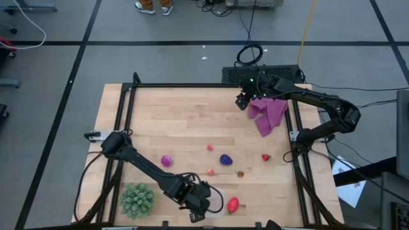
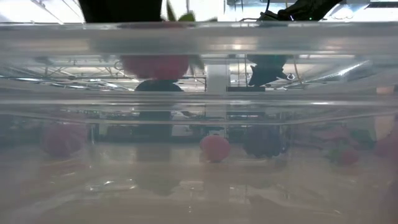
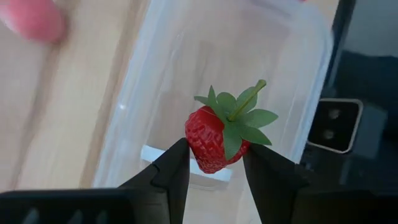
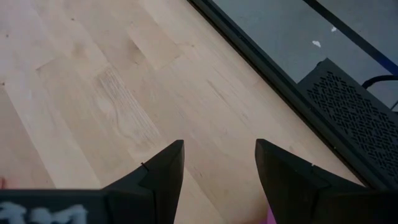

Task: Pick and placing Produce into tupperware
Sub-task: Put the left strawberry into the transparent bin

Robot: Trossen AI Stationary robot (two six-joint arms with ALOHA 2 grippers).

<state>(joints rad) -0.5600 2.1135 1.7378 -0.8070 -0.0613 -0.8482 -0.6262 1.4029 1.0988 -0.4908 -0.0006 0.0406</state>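
Observation:
My left gripper [image 3: 214,163] is at the table's near edge [image 1: 201,204], shut on a red strawberry [image 3: 211,140] above the clear tupperware [image 3: 186,37]. The low view looks through the tupperware's wall [image 2: 199,106] and shows the strawberry [image 2: 155,65] high up. On the wood lie a magenta ball [image 1: 167,160], a dark purple grape bunch [image 1: 226,159], two tiny pink pieces [image 1: 209,147] [image 1: 211,171], two small strawberries [image 1: 266,157] [image 1: 240,173] and a larger red one [image 1: 233,204]. My right gripper [image 4: 219,165] is open over bare wood at the far edge [image 1: 243,101]. My left gripper pinches the strawberry by the sides of its red body [image 3: 198,144], one finger on each side. The fingers come from above, pointing down. The green leaf crown and stem [image 3: 245,102] face up toward the wrist. The fruit is lifted clear, over the inside of the tupperware.
A spiky green ball [image 1: 137,199] sits at the near left, close to my left arm. A purple cloth [image 1: 268,114] lies at the far right beside my right gripper. A black frame rail [image 1: 192,85] runs round the table. The middle of the wood is scattered with small fruit.

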